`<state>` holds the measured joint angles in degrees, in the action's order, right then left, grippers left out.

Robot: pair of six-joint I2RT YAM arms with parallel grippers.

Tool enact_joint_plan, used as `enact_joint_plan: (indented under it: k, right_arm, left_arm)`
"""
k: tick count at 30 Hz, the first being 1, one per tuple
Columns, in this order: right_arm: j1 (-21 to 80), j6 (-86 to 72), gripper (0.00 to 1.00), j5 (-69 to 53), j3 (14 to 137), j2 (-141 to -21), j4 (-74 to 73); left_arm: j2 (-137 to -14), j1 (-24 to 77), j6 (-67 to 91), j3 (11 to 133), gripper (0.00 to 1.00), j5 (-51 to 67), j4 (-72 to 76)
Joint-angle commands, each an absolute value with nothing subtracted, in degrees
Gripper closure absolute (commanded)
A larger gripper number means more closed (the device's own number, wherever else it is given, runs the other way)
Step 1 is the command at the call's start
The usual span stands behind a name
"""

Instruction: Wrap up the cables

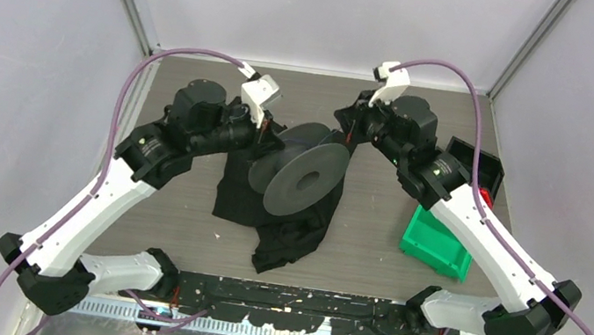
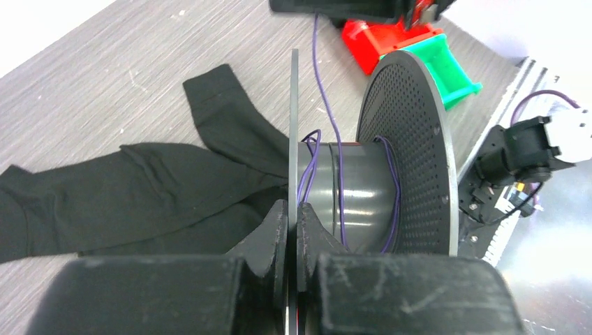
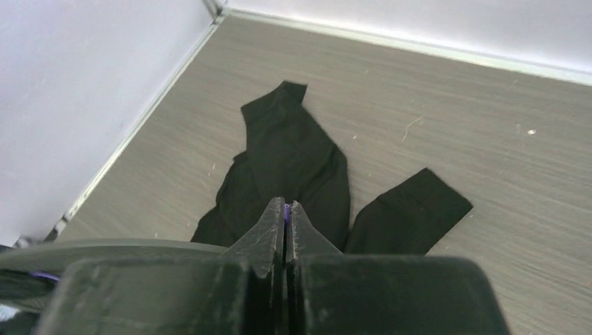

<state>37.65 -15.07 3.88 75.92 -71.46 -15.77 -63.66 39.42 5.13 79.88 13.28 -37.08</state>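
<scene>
A grey spool (image 1: 301,177) stands on its edge above the middle of the table. My left gripper (image 2: 294,216) is shut on the rim of its thin far flange (image 2: 294,125). The cables, one thin purple wire (image 2: 328,105), loop a few times around the hub (image 2: 359,195) and run up off the spool. In the top view my right gripper (image 1: 350,135) hangs just behind the spool. In the right wrist view that gripper (image 3: 287,209) is shut on the wire, and a purple bit (image 3: 287,204) shows between the tips.
A black garment (image 1: 242,186) lies spread under and left of the spool. A green bin (image 1: 438,242), a red bin (image 2: 380,38) and a black bin (image 1: 476,163) stand at the right. Walls close in the table's left, back and right.
</scene>
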Motion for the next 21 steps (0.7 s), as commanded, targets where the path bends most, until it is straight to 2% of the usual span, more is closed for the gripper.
enact_joint_plan:
  k: [1, 5, 9, 14, 21]
  right_arm:
    - [35.92, -14.76, 1.0, -6.73, 71.09, -66.89, -11.96]
    - [34.27, -14.65, 1.0, -14.75, 65.05, -62.86, -7.78]
    - [33.96, -15.18, 1.0, -16.98, 60.26, -59.56, -5.08]
    - [33.99, -17.39, 1.0, -18.3, 56.5, -56.32, -3.2]
    - [33.93, -19.81, 0.99, -17.89, 51.68, -52.51, 1.63]
  left_arm:
    - [-60.16, 39.47, 3.81, 83.86, 1.0, 22.09, -33.49]
    - [-61.77, 38.7, 2.36, 86.76, 1.0, 28.04, -38.21]
    - [-66.47, 33.55, 6.85, 91.37, 1.0, 37.4, -41.68]
    - [-69.68, 24.26, 22.33, 87.83, 1.0, 50.72, -30.67]
    - [-74.2, 20.1, 44.74, 81.8, 1.0, 56.17, -12.24]
